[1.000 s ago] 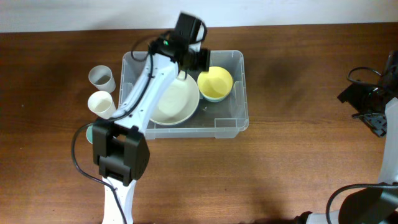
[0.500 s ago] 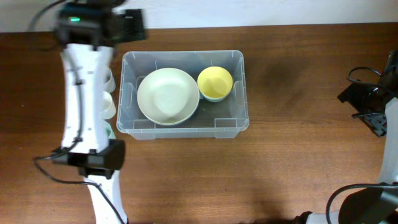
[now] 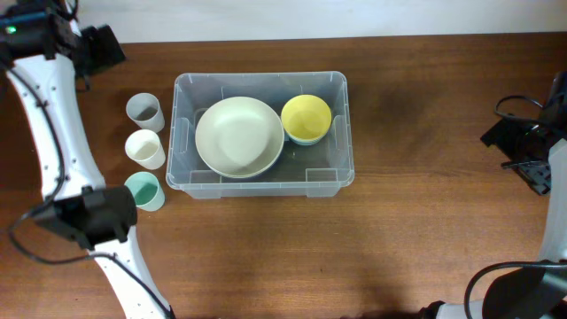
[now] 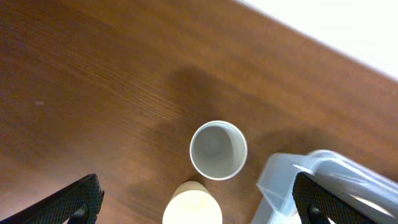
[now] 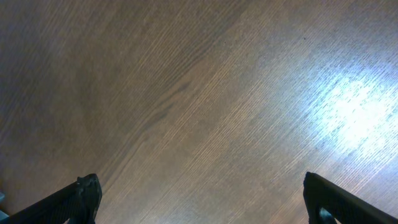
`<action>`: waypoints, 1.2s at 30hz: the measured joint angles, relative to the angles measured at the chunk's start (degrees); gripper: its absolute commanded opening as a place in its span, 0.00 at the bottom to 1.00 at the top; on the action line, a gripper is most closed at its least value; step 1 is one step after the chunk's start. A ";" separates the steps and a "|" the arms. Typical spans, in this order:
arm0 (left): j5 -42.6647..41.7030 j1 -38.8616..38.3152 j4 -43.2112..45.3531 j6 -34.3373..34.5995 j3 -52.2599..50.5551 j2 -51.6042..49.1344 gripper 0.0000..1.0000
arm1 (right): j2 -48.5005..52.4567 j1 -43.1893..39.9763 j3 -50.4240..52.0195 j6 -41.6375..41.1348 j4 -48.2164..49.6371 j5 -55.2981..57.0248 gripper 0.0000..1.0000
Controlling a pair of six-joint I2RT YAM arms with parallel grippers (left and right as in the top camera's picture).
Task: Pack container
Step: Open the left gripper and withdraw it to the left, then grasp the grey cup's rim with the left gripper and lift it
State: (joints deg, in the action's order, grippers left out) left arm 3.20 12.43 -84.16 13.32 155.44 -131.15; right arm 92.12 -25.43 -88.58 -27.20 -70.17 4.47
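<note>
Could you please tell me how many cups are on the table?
3: grey cup, cream cup and teal cup, in a row just left of the container. None seems hidden.

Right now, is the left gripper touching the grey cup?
Apart. The overhead view shows the open left gripper well clear of the grey cup, with bare table between them.

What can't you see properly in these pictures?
- Left wrist view: the cream cup is cut off by the bottom edge; only a corner of the container shows.
- Overhead view: the container's floor under the big bowl and yellow bowl is covered by them.
- Right wrist view: of the right gripper only fingertips show, at the bottom corners.
</note>
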 measured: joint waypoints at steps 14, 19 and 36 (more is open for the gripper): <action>-3.02 -0.07 0.94 -4.81 -1.53 -12.24 0.99 | 0.00 0.00 0.00 -0.02 0.02 0.00 0.99; -3.02 0.15 0.72 -4.70 -2.21 -12.24 0.99 | 0.02 0.00 0.00 -0.02 0.02 0.00 0.99; -3.02 2.47 -1.29 -5.62 -3.41 -19.32 0.84 | 0.02 0.00 0.00 0.00 0.02 0.00 0.99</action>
State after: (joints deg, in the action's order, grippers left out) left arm 0.19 14.90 -85.45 7.70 152.03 -150.47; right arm 92.14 -25.43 -88.58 -27.20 -70.15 4.47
